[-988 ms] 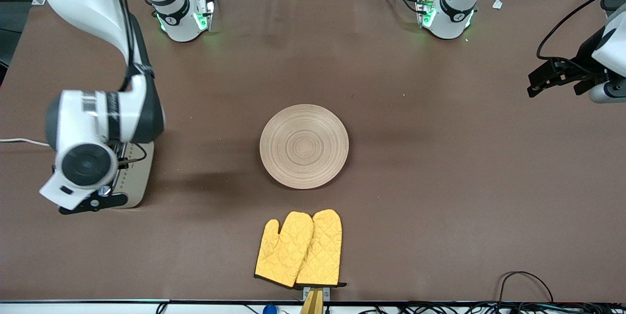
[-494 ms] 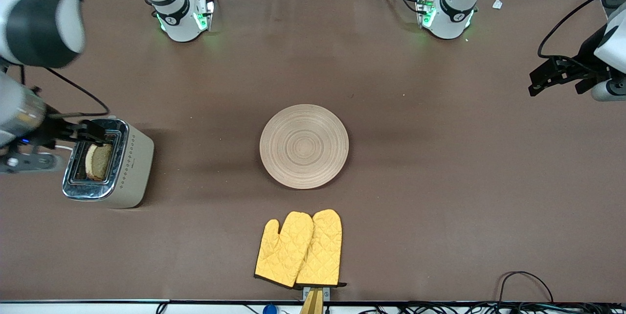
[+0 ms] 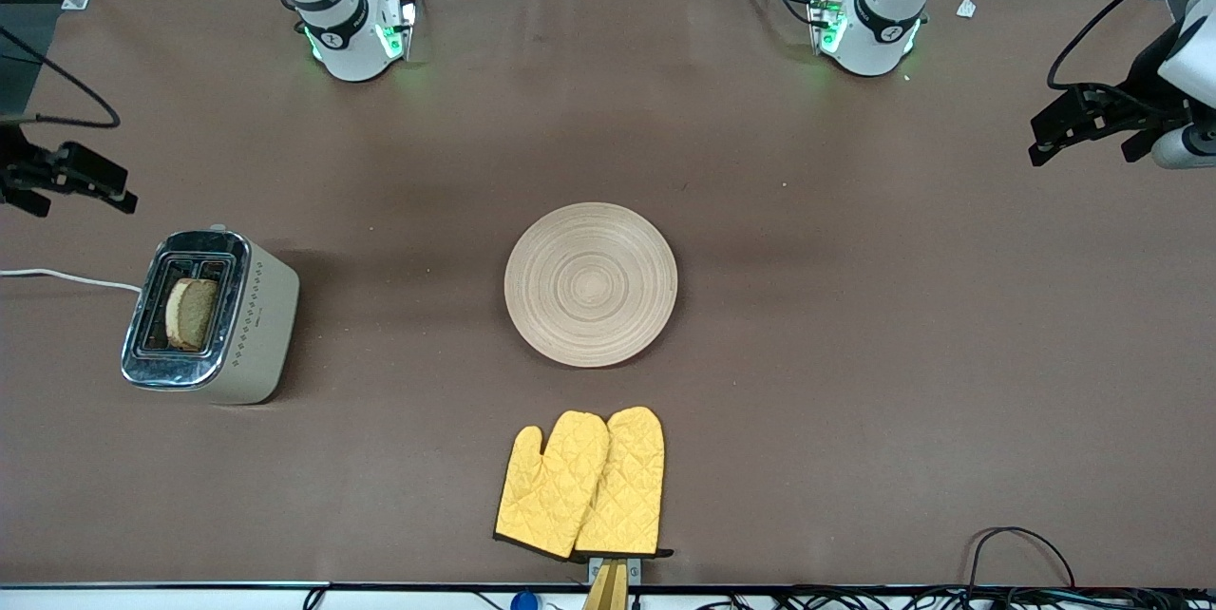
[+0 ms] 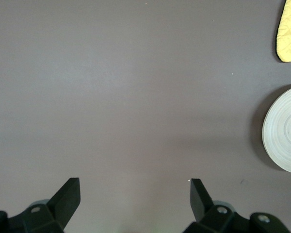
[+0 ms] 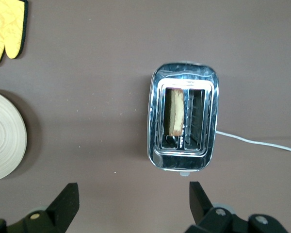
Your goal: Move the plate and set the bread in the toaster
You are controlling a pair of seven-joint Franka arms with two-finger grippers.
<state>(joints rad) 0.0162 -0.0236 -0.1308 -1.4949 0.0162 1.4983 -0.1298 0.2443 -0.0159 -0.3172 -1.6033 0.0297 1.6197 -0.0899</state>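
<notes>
The bread [image 3: 191, 313] was seen standing upright in one slot of the toaster [image 3: 261, 325], which sat at the right arm's end of the table [image 3: 855, 353] with its white cord [image 3: 66, 278] trailing off the edge. The plate [image 3: 591, 284] lay bare at mid-table, well apart from the toaster, and a pair of yellow oven mitts [image 3: 581, 485] lay nearer the front camera than the plate. The right gripper [image 5: 133, 194] was held high over the table beside the toaster, jaws spread wide and empty. The left gripper [image 4: 135, 191] was parked over bare table at the left arm's end, likewise spread wide and holding nothing.
</notes>
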